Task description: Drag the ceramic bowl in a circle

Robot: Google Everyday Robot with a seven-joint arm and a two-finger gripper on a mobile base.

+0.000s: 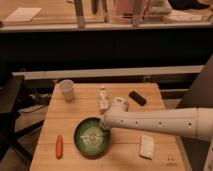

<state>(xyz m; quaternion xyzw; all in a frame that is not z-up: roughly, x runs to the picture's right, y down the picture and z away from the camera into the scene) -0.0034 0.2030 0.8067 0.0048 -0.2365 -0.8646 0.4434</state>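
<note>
The ceramic bowl [92, 137] is round and dark green with a pale patterned centre. It sits on the wooden table [75, 112] near the front, left of middle. My white arm reaches in from the right. The gripper [105, 125] is at the bowl's upper right rim, pointing down at it and touching or nearly touching the rim.
A white cup [67, 90] stands at the back left. A small pale bottle [103, 97] stands behind the bowl. A black object [137, 97] lies at the back right. An orange carrot [59, 146] lies front left. A white sponge [147, 147] lies front right.
</note>
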